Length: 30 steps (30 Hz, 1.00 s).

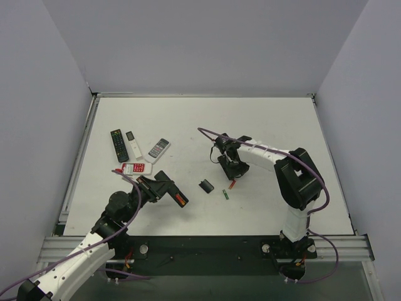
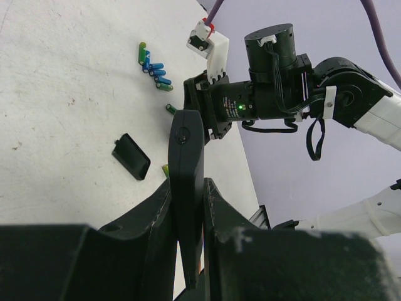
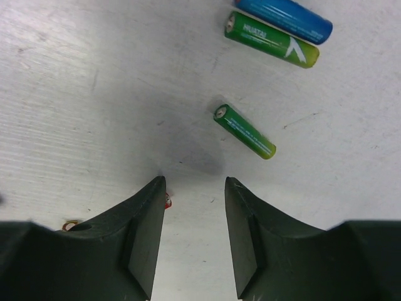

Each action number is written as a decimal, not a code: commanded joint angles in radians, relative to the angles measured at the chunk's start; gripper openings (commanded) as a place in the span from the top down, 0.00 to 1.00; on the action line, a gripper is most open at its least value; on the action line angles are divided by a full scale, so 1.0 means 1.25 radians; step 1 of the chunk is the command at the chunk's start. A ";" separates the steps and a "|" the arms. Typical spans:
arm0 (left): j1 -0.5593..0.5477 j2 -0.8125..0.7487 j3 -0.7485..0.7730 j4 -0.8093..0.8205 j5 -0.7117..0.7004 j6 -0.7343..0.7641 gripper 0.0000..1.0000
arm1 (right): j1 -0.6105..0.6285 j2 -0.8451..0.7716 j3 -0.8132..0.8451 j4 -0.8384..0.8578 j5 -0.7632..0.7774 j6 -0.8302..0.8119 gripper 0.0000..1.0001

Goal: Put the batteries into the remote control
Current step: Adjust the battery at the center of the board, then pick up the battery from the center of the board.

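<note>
Your left gripper clamped remote control; right gripper stood part-open, holding nothing, just short of green battery.

White brand lettering on the upper green battery reads "HUATAI". No legible print on the blue battery or the smaller green battery. Button markings on the buttoned black remote are too small to read.

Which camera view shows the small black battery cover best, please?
The left wrist view: the cover lies large and unobstructed. The top external view shows the cover small; the right wrist view misses it.
</note>
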 commanded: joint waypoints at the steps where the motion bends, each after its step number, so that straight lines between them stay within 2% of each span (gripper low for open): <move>1: 0.005 0.008 0.026 0.030 0.002 0.007 1.00 | -0.027 -0.021 -0.036 -0.055 -0.013 0.029 0.62; 10: 0.005 0.018 0.030 0.040 0.009 0.007 1.00 | -0.033 -0.090 -0.043 -0.064 -0.063 0.008 0.63; 13: 0.005 0.018 0.030 0.041 0.010 0.008 1.00 | -0.033 -0.124 -0.047 -0.061 -0.086 -0.076 0.58; 16: 0.005 0.022 0.030 0.043 0.011 0.008 1.00 | -0.033 -0.155 -0.074 -0.055 -0.134 -0.226 0.52; 21: 0.005 0.029 0.032 0.049 0.020 0.008 1.00 | -0.028 -0.179 -0.113 -0.052 -0.191 -0.476 0.49; 26: 0.005 0.029 0.034 0.048 0.029 0.006 1.00 | -0.014 -0.146 -0.101 -0.055 -0.248 -0.602 0.47; 30: 0.005 0.011 0.035 0.032 0.026 0.007 1.00 | -0.013 -0.127 -0.076 -0.052 -0.290 -0.654 0.47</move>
